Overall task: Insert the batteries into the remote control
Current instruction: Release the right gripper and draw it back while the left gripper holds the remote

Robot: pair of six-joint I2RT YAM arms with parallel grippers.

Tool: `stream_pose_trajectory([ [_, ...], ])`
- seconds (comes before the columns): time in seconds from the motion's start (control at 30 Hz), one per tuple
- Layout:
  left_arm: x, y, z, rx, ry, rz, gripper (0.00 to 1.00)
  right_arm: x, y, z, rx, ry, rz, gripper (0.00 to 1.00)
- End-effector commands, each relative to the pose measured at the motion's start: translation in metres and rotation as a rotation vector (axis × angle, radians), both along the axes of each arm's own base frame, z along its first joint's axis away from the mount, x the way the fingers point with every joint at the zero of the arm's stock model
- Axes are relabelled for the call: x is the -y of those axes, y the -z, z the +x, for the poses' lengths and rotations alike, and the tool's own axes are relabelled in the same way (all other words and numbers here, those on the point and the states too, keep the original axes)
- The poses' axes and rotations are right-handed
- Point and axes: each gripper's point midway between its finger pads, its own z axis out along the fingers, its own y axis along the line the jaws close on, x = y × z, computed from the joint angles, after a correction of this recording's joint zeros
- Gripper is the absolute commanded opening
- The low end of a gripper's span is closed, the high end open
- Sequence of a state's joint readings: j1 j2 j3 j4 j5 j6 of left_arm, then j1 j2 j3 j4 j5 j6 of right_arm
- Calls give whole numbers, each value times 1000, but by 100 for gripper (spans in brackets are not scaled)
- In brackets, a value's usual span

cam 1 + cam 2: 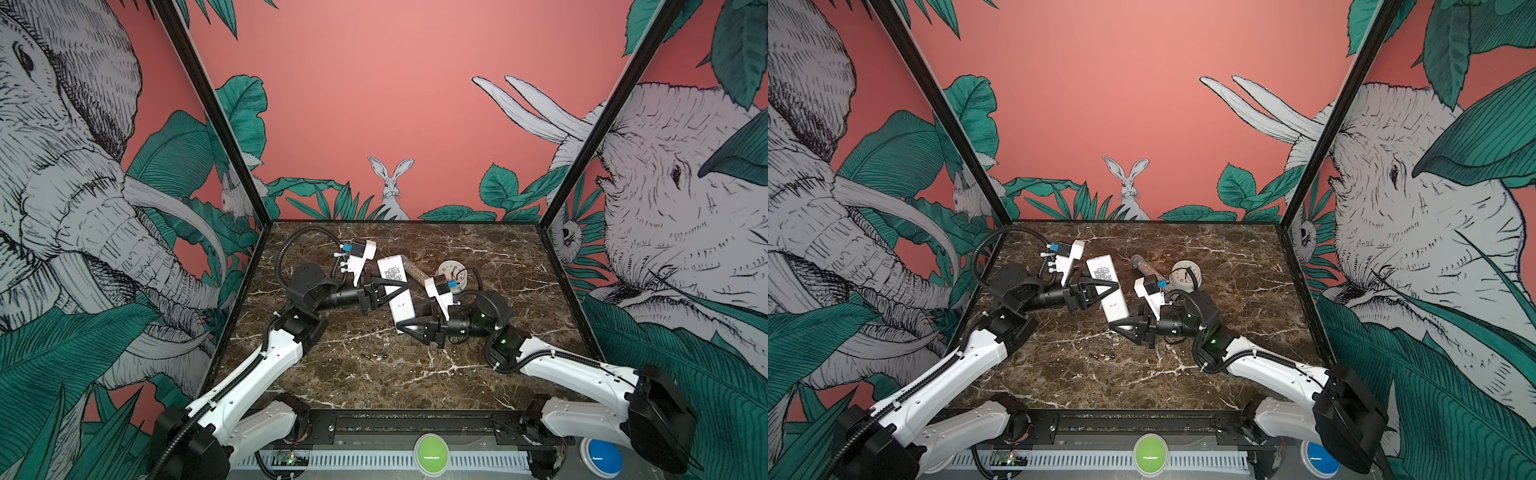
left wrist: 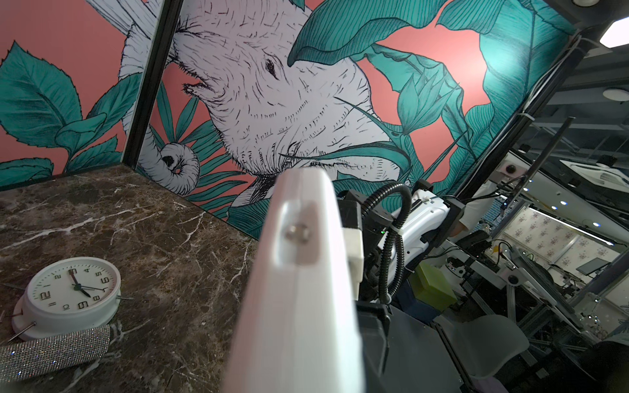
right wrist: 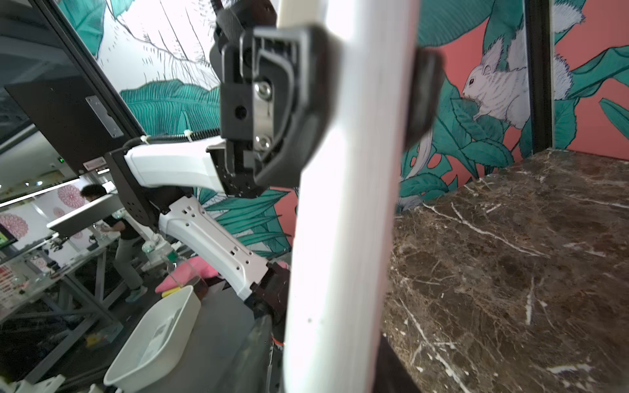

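Top views: two batteries (image 1: pixel 379 356), one remote (image 1: pixel 401 309).

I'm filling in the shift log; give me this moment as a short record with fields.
remote control: clamped mid-length by the left gripper, labelled back facing up
right gripper: at the remote's near end; grip unclear
batteries: two, loose on the table toward the front
behind remote: clock, sprinkle tube
loaded: not yet

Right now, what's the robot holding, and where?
The left gripper clamps the remote around its middle. The right gripper sits at its near end; grip unclear.
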State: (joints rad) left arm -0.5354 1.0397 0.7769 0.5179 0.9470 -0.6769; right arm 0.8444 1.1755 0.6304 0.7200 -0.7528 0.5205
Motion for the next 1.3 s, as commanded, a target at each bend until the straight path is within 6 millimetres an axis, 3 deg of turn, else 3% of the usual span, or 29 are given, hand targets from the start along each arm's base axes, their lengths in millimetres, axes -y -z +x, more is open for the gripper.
stream_pose_trajectory([
  [0.0, 0, -7, 3, 7, -20, 3, 2, 4, -14, 1, 88, 36, 15, 69],
  [0.1, 0, -1, 8, -9, -49, 35, 0, 8, -2, 5, 107, 77, -62, 84],
  [0.33, -1, 17, 21, -49, -119, 92, 0, 28, 32, 18, 163, 198, -311, 99],
  [0.53, -4, 28, 35, -97, -197, 152, 0, 49, 43, 17, 208, 255, -414, 99],
  [0.73, -11, 59, 53, -178, -298, 289, 0, 65, 44, 13, 259, 304, -476, 99],
  [1.27, -2, 93, 69, -237, -272, 382, 0, 57, 36, 6, 473, 222, -537, 99],
])
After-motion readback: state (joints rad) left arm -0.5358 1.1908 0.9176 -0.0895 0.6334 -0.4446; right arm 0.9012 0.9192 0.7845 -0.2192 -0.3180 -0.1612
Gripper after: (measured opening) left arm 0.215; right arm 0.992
